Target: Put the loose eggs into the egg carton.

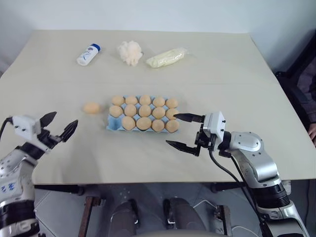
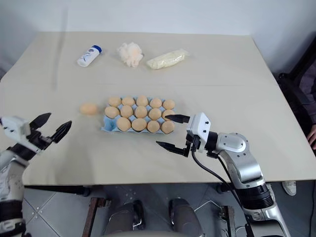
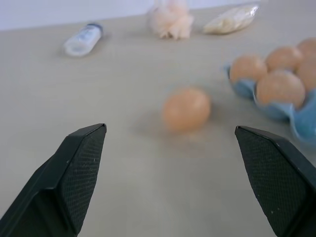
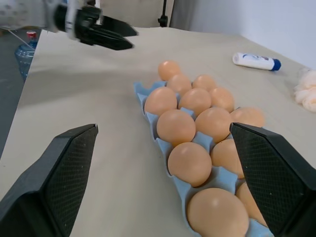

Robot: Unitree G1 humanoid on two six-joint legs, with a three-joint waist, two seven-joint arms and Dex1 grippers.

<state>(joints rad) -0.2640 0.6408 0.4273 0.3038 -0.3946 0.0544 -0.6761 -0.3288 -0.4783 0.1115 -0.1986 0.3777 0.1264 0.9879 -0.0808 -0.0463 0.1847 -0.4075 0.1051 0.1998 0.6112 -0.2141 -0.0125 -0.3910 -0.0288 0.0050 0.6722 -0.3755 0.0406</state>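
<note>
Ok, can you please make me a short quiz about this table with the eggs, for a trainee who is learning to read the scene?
1. How many cups of the egg carton have no egg in them?
2. True or false: the left tool is shut on the loose egg.
3. The loose egg lies nearest to: A) the white bottle, B) the egg carton, C) the yellow packet.

Key
1. One, the corner cup nearest the loose egg.
2. False. The tool is open and empty, and the egg lies on the table.
3. B.
</note>
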